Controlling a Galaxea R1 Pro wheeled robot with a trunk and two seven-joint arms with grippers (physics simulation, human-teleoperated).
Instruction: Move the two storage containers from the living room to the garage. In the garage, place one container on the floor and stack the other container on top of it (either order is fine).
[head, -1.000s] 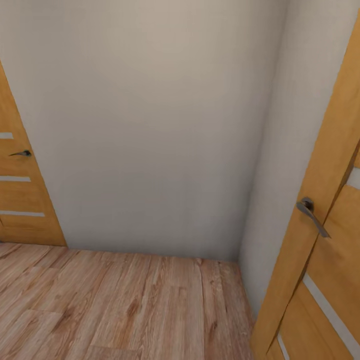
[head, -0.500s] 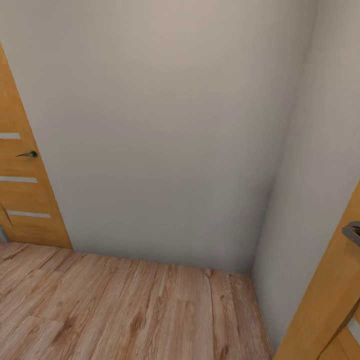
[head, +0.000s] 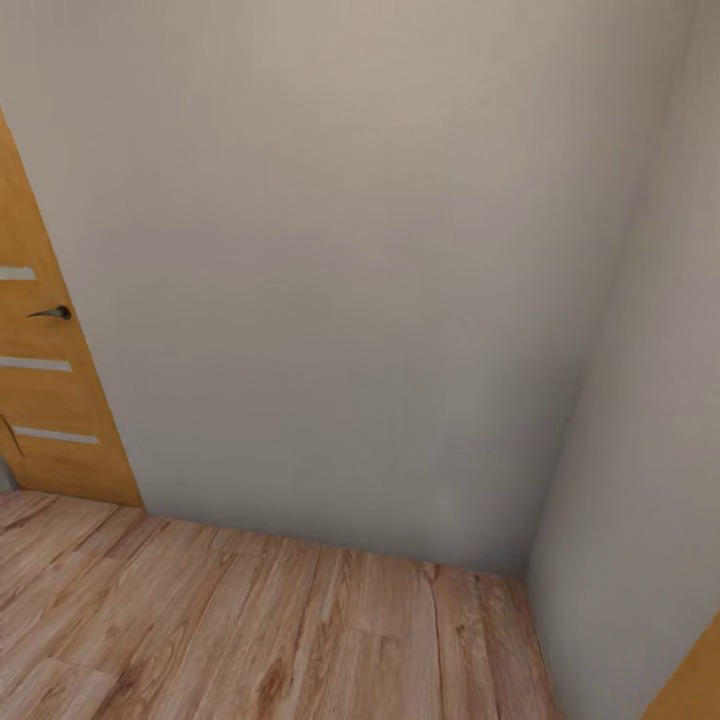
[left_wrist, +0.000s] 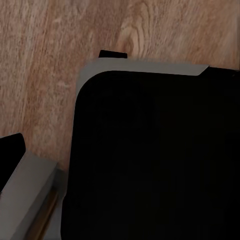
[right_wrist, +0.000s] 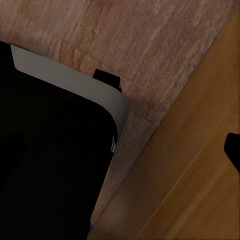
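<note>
Camera swung leftward, cream wall corner (head: 540, 560) ahead, wooden door (head: 40, 380) left, hand states untellable.

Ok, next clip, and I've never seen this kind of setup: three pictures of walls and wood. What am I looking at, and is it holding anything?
It is a simulated wheeled robot with two arms, on its way somewhere. The big picture comes from its head camera: a corner of plain cream walls, a wood-plank floor and an orange door with a dark handle at the left. The two small pictures come from cameras on its wrists, pointing down: each shows the robot's own black, grey-edged base over the planks. The right wrist picture also shows orange door wood. No containers appear, and the fingers cannot be made out.
</note>
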